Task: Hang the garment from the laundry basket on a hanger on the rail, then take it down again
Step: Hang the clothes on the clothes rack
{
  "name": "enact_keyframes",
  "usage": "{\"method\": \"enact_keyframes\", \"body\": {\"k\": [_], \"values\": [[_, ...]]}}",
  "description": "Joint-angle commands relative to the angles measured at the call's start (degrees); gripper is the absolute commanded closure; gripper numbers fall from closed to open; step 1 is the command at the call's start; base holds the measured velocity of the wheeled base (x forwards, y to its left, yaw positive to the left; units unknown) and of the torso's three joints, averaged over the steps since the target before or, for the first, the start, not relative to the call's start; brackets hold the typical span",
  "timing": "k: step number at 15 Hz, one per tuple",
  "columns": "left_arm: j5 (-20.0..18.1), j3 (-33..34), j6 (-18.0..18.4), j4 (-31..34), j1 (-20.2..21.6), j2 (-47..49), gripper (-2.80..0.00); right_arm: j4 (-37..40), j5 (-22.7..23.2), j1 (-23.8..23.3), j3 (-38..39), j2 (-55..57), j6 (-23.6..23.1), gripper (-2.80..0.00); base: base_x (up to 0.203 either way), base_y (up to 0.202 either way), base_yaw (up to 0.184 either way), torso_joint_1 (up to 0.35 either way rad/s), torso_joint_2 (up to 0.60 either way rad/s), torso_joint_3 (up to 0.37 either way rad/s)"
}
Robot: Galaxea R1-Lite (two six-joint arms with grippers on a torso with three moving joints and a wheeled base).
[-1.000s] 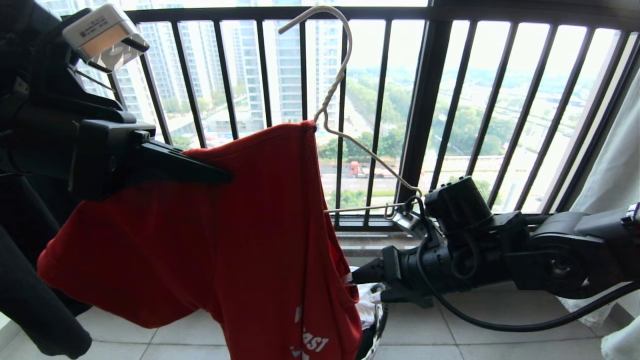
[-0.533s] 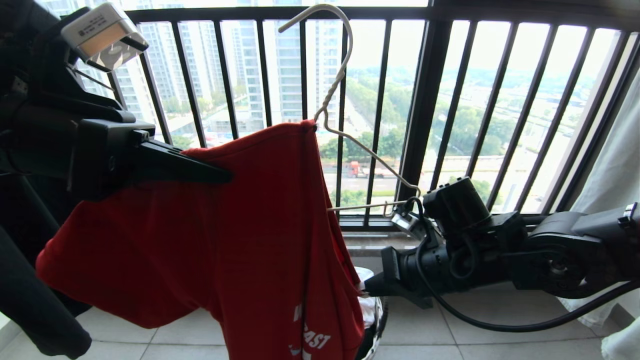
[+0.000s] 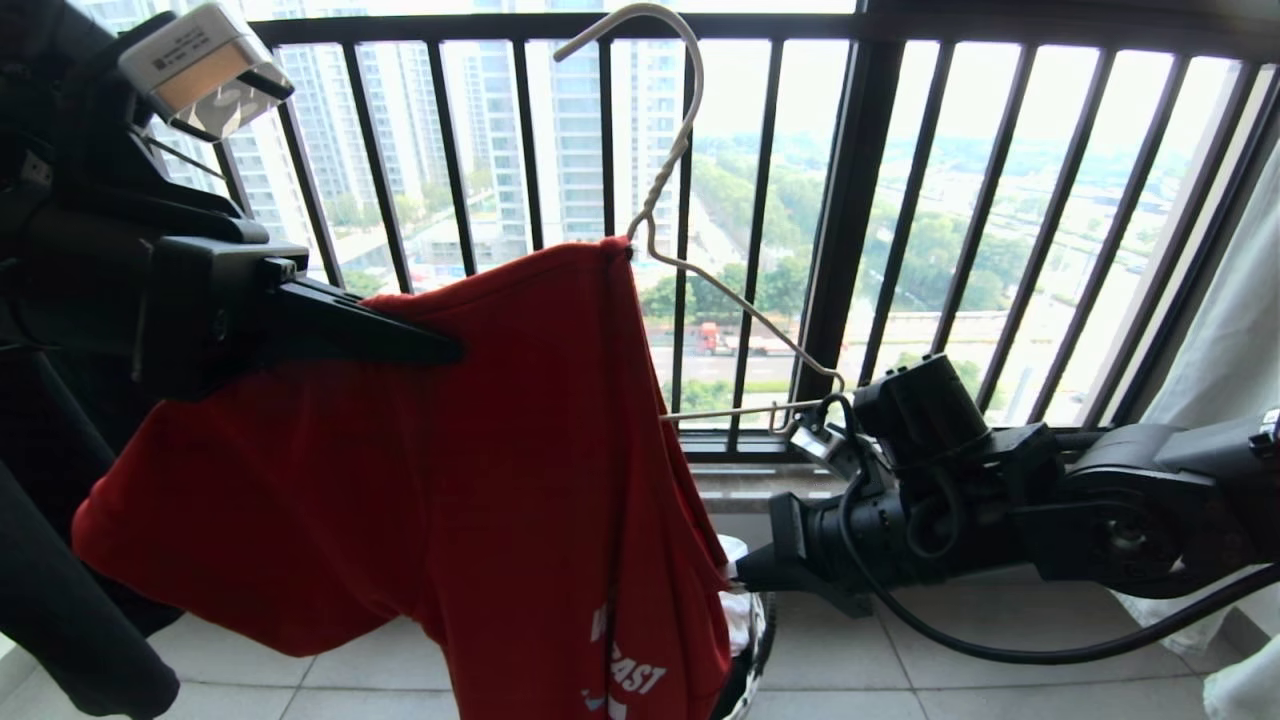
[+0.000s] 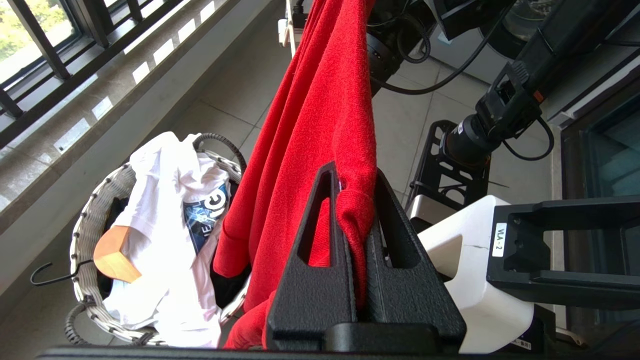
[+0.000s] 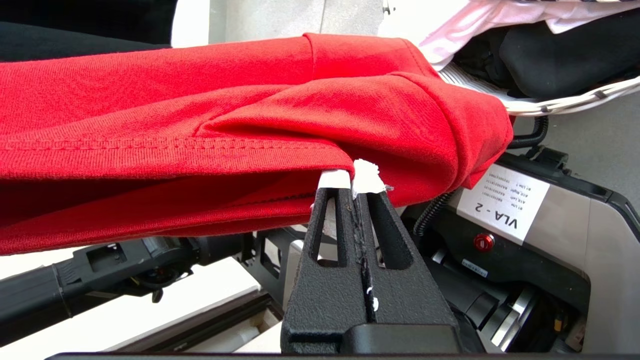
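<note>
Balcony, tiled floor, black window railing (image 3: 860, 200) behind. Item one: garment (image 3: 450, 480), half-draped on the hanger (image 3: 680, 150), held up clear of the laundry basket (image 4: 90, 225). Left claw (image 4: 357, 200): clamped on a shoulder fold, bearing the weight. Right claw (image 5: 352, 182): pinched shut on the neckline edge, presumably to spread the cloth over the bare wire arm.

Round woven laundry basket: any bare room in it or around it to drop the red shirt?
The round woven laundry basket is crowded: a white printed T-shirt, a wooden hanger end and dark cloth fill it. Bare grey floor tiles lie between the basket and the stone window sill. The red T-shirt hangs close beside the basket, pinched by the left gripper and right gripper.
</note>
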Motion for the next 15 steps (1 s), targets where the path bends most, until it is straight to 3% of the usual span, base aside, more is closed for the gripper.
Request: {"method": "enact_keyframes", "body": {"k": [1,7,15], "values": [[-0.29,-0.01,0.09,0.24,-0.02,-0.13,0.00,0.24,0.07,-2.42,0.70,-2.19,0.15,0.00,0.000,0.000,0.000,0.000,0.00,0.000],[-0.29,-0.01,0.09,0.29,-0.02,-0.22,0.00,1.50,0.06,-11.83,0.84,-5.25,-1.22,0.00,0.000,0.000,0.000,0.000,0.00,0.000],[-0.29,0.32,0.09,0.29,-0.11,-0.13,0.00,3.22,0.06,-18.46,-3.60,-5.57,-1.52,0.00,0.000,0.000,0.000,0.000,0.00,0.000]]}}
